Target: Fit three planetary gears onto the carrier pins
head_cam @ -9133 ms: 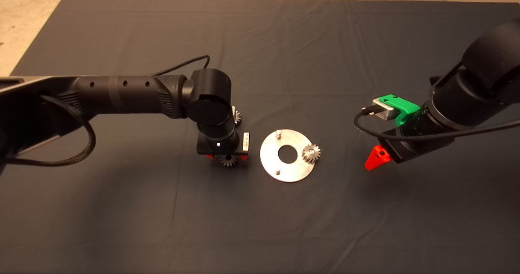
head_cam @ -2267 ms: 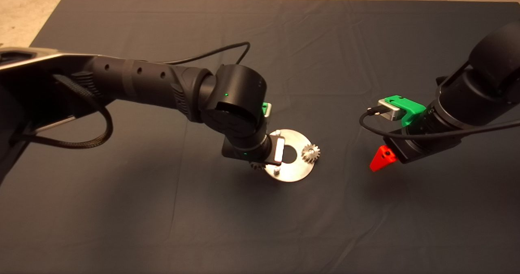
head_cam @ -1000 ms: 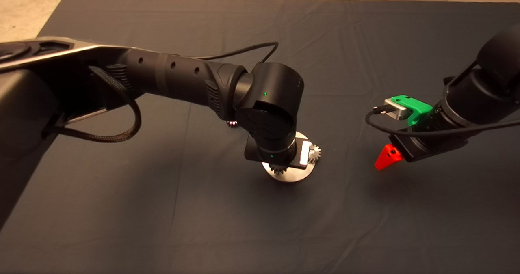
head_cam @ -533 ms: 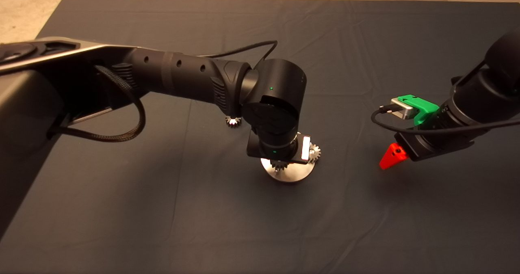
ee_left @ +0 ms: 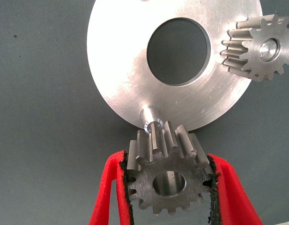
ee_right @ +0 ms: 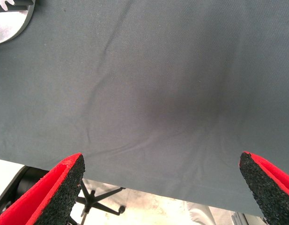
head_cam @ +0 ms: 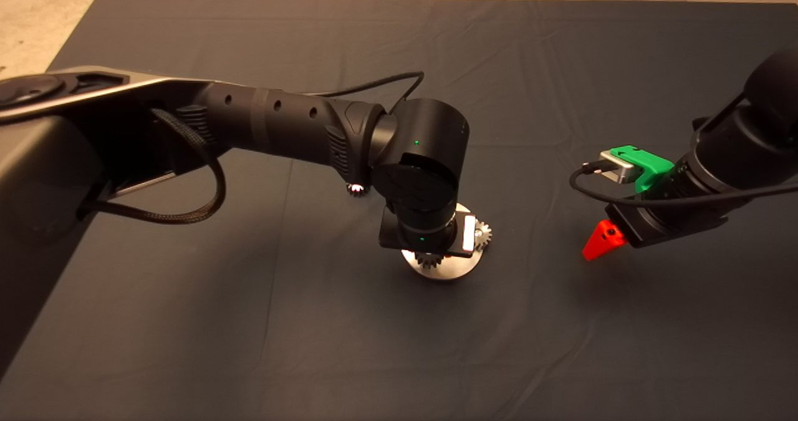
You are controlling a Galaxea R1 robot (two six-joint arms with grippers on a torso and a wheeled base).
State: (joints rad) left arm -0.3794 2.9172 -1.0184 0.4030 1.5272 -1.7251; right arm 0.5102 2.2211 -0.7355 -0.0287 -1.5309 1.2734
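Observation:
The silver disc (head_cam: 454, 270) (ee_left: 130, 65) lies mid-mat under my left wrist. One planetary gear (head_cam: 484, 235) (ee_left: 259, 47) sits on a carrier pin at the disc's right edge. My left gripper (head_cam: 429, 257) (ee_left: 167, 187) is shut on a second gear (ee_left: 167, 180), held just above and slightly short of the bare near pin (ee_left: 149, 117). The third gear (head_cam: 356, 188) lies on the mat beside the left arm. The far pin is hidden. My right gripper (head_cam: 601, 241) (ee_right: 165, 187) hovers open and empty to the right of the disc.
The dark mat (head_cam: 399, 346) is faintly creased in places. In the right wrist view the disc's edge (ee_right: 8, 23) shows at one corner, and past the mat's edge there is pale floor with a chair base (ee_right: 95, 201).
The left arm has carried a gear from the mat left of the disc to over the disc's near pin, settling slightly in the last half second. The right arm drifted a little right.

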